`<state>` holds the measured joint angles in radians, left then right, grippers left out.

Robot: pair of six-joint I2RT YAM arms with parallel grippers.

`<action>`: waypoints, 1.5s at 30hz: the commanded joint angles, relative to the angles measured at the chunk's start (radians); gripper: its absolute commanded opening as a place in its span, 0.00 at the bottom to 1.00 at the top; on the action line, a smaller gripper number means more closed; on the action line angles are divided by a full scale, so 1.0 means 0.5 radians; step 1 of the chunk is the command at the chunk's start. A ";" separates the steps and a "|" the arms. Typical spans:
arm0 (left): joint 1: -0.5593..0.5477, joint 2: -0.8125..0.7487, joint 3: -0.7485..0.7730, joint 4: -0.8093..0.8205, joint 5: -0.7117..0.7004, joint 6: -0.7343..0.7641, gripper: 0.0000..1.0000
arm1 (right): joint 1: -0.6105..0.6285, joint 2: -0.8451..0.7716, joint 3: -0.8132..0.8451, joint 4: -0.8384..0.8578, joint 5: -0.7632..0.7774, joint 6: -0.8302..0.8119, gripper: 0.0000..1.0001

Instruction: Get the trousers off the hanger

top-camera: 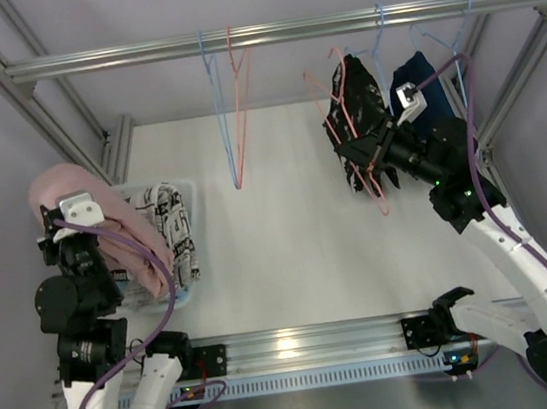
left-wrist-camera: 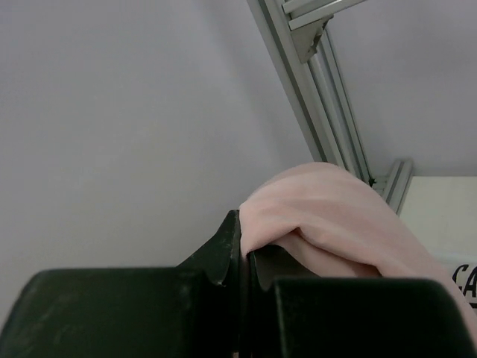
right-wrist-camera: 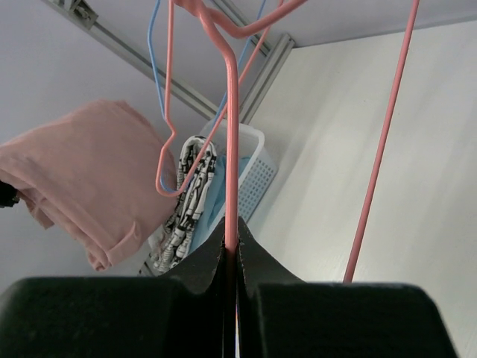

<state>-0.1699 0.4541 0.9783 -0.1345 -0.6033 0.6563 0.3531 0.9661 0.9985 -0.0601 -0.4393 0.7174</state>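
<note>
Two grips are holding: the left gripper [left-wrist-camera: 242,257] is clamping the pink trousers [left-wrist-camera: 335,216] by the basket [top-camera: 189,187], seemingly for dropping, while the right gripper [right-wrist-camera: 231,242] is pinching the pink hanger [right-wrist-camera: 232,134] steady.

Dusty pink trousers [top-camera: 104,222]: plain soft cloth, bunched and folded over, raised at upper end, lower end hanging across left side of white basket [top-camera: 187,190].
Newsprint trousers [top-camera: 174,228]: white with black print, crumpled, inside basket.
Light blue trousers [right-wrist-camera: 215,200]: plain, inside basket, touching printed pair, mostly hidden.
Pink wire hanger [right-wrist-camera: 232,134]: bare, tilted.
</note>
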 commanded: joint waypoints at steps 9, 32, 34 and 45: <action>0.012 0.319 -0.106 0.330 -0.079 -0.110 0.00 | 0.055 0.050 0.071 0.099 -0.020 -0.014 0.00; 0.058 0.478 -0.595 -0.656 0.590 -0.748 0.11 | 0.058 -0.021 0.043 0.084 -0.054 -0.039 0.00; 0.058 0.546 -0.503 -0.789 0.648 -0.785 0.16 | 0.061 -0.024 0.077 0.050 -0.039 -0.066 0.00; 0.058 0.702 0.350 -1.449 0.982 -0.932 0.99 | 0.162 -0.051 0.224 -0.239 -0.011 -0.250 0.00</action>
<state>-0.1444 0.7750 1.0290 -0.7429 -0.1719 0.2447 0.3958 0.9688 1.0462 -0.1364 -0.4526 0.6479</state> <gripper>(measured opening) 0.936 0.006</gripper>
